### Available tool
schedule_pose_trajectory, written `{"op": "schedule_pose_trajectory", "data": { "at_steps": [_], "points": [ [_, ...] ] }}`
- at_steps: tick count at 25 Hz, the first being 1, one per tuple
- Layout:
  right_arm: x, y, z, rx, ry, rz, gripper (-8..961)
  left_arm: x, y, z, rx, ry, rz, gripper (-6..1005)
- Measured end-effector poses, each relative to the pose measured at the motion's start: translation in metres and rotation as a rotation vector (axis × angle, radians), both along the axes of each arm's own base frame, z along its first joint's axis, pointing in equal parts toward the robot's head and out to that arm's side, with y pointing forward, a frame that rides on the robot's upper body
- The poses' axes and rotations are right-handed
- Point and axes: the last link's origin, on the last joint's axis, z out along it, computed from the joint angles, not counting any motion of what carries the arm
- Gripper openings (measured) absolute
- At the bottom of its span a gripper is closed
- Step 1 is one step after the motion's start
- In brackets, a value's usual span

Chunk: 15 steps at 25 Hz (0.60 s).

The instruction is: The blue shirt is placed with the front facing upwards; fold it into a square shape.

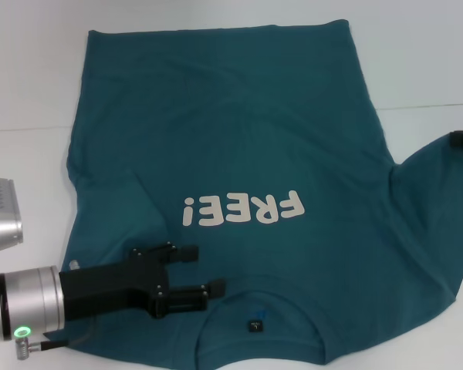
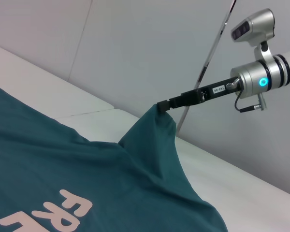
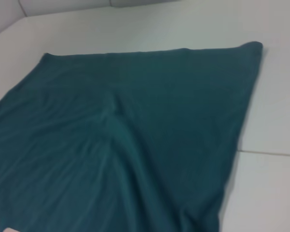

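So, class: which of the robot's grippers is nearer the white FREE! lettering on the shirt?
Left. The left gripper hovers open just beside the FREE! lettering, toward the collar. The right gripper pinches the lifted sleeve, farther off.

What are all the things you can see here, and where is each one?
shirt: one, dark teal-blue, spread front up on the table, collar nearest the robot, its right sleeve lifted.
lettering: one word, "FREE!", white, on the shirt's chest.
label: one, dark, inside the collar.
table: one, white, under the shirt.
left gripper: one, black, open, over the shirt beside the collar.
right gripper: one, black, shut on the shirt's sleeve tip, holding it up.
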Motion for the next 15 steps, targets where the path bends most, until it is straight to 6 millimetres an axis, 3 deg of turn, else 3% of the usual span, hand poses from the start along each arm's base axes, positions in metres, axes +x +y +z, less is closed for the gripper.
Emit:
{"op": "schedule_pose_trajectory", "data": {
  "at_steps": [15],
  "points": [
    [-0.033,0.017,-0.011,-0.047,0.016,0.055,-1,0.000,0.001,-0.001,0.004,0.005,0.003,876]
  ]
}}
